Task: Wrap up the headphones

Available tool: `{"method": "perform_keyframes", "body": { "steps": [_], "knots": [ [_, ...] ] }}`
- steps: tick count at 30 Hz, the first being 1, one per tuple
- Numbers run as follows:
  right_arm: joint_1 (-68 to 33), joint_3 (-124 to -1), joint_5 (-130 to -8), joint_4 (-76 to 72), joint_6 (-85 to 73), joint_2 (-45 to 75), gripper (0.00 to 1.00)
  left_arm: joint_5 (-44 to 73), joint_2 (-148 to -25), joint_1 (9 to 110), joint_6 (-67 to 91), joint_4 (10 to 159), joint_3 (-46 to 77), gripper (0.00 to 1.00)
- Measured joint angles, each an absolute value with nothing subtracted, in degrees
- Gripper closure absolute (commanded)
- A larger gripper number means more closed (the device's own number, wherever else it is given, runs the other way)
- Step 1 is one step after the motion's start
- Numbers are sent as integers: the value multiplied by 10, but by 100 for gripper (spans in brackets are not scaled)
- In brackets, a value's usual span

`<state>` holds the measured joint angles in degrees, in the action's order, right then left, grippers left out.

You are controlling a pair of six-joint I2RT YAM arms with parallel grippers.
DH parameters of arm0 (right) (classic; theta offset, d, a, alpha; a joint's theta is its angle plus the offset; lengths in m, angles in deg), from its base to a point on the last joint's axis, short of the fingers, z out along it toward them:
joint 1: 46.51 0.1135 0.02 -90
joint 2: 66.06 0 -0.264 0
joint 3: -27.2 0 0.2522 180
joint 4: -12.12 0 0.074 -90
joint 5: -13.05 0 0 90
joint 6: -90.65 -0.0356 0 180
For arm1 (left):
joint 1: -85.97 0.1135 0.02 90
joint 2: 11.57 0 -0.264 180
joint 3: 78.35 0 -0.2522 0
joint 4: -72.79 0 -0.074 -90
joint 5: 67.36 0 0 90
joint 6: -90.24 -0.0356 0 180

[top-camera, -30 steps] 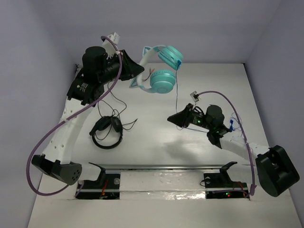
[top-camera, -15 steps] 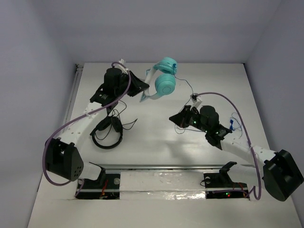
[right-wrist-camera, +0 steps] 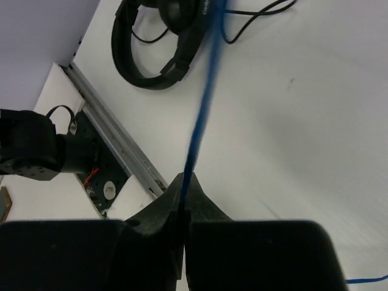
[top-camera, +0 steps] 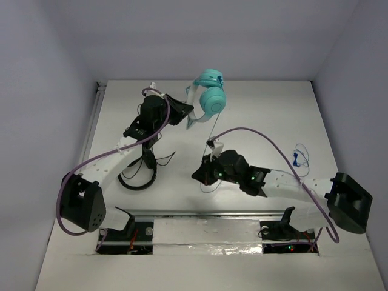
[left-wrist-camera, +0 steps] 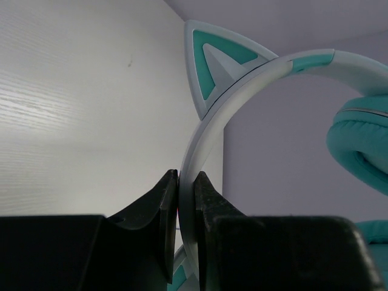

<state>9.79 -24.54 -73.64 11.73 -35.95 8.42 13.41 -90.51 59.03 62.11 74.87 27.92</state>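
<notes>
We see the left gripper (left-wrist-camera: 185, 182) with its jaws clenched on the pale headband (left-wrist-camera: 242, 91) of the headphones (top-camera: 209, 100), just below one cat-ear point. The headphones are held over the far part of the bench (top-camera: 273, 109). The right gripper (right-wrist-camera: 183, 180) has its jaws clamped on the thin blue cord (right-wrist-camera: 203, 109), which runs straight up toward the headphones. A black headset (top-camera: 136, 170) lies on the bench at the left.

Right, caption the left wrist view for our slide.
Left jaws shut on the cat-eared headband of the teal headphones.
</notes>
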Motion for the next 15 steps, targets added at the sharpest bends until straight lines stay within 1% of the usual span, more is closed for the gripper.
{"method": "perform_keyframes", "body": {
  "steps": [5, 7, 9, 15],
  "knots": [
    [175, -279, -791, 85, -358, 79, 97, 224, -905, 571, 609, 766, 279, 100],
    [195, -291, -805, 60, -357, 68, 98, 275, -905, 557, 591, 783, 279, 100],
    [210, -308, -814, 21, -355, 56, 100, 329, -906, 537, 566, 806, 279, 100],
    [230, -386, -830, -131, -339, 19, 100, 460, -928, 471, 488, 855, 279, 100]
  ]
}}
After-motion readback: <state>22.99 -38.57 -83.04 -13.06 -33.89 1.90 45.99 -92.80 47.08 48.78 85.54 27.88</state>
